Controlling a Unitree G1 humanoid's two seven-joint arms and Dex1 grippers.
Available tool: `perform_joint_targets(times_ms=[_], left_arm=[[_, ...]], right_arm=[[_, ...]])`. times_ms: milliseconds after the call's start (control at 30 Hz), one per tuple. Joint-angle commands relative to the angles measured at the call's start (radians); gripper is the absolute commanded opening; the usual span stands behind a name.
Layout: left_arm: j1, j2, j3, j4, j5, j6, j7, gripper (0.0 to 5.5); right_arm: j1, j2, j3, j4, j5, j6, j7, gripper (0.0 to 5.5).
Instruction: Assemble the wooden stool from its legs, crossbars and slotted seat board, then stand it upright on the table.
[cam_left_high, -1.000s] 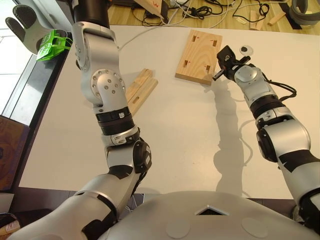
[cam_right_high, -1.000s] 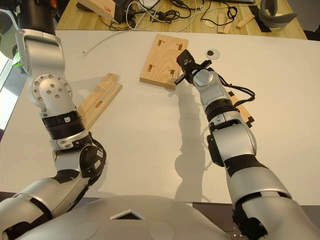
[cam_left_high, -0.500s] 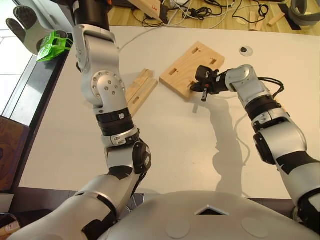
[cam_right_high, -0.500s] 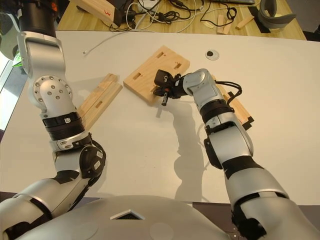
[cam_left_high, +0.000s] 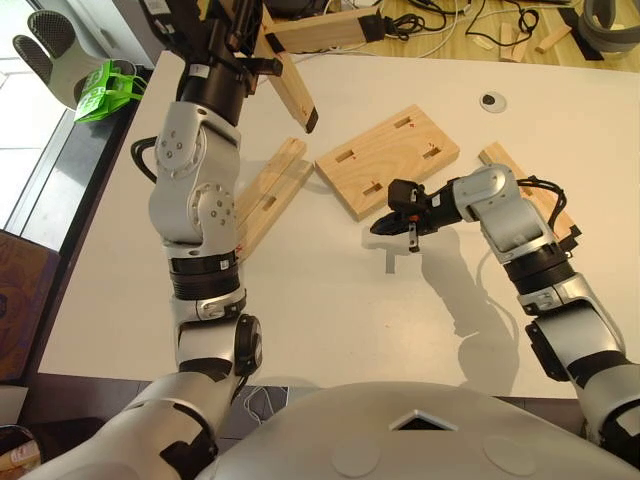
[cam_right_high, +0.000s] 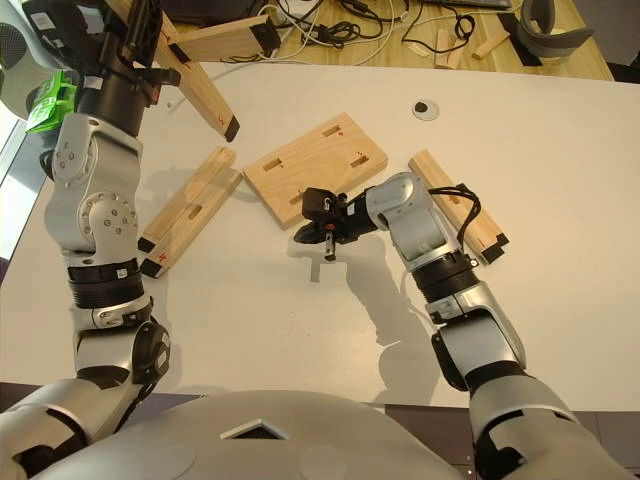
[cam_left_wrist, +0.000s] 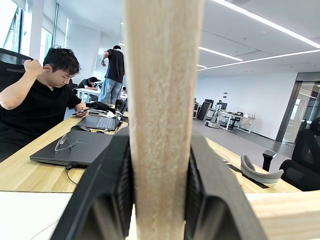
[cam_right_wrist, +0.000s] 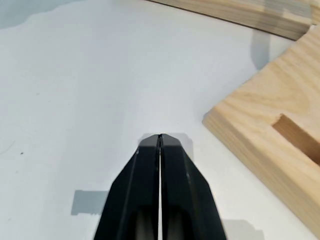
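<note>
Left arm: raised high over the far left part of the white matte table (cam_left_high: 330, 300), forearm upright.
Left claw: the left gripper (cam_left_wrist: 160, 150) is clamped on a pale wooden leg frame of square bars with black end caps (cam_left_high: 290, 85). Its black fingers (cam_left_wrist: 105, 200) press both flat sides of one bar, and the frame hangs in the air, tilted.
Right arm: bent at the elbow and low over the table, with the wrist pointing toward the robot's left.
Right claw: the right gripper (cam_left_high: 382, 227) has its tapered black fingers pressed together on nothing, just beside the near edge of the seat board.
Seat board: flat rectangular light wooden seat board with four slots (cam_left_high: 385, 160), lying slots-up mid-table, grain visible.
Loose legs: one pair of pale wooden legs (cam_left_high: 268, 195) lies to its left, and a single wooden bar (cam_right_high: 455, 205) lies under the right forearm.
</note>
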Motion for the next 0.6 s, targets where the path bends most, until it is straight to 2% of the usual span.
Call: perform_joint_targets(times_ms=[33, 233, 433, 600], left_arm=[[-0.011, -0.052, 0.01, 0.037, -0.028, -0.061, -0.032, 1.04], [-0.029, -0.124, -0.078, 0.224, 0.015, -0.192, -0.172, 1.04], [-0.076, -0.1, -0.1, 0.437, 0.125, -0.381, -0.247, 1.03], [-0.115, -0.101, -0.12, 0.555, 0.187, -0.515, -0.294, 1.03]], right_arm=[[0.032, -0.078, -0.004, -0.103, 0.035, 0.041, 0.033, 0.0], [0.056, -0.115, -0.059, -0.196, 0.123, 0.125, 0.015, 0.0], [0.122, -0.178, -0.159, -0.35, 0.294, 0.261, 0.014, 0.0], [0.156, -0.19, -0.158, -0.381, 0.335, 0.289, -0.034, 0.0]])
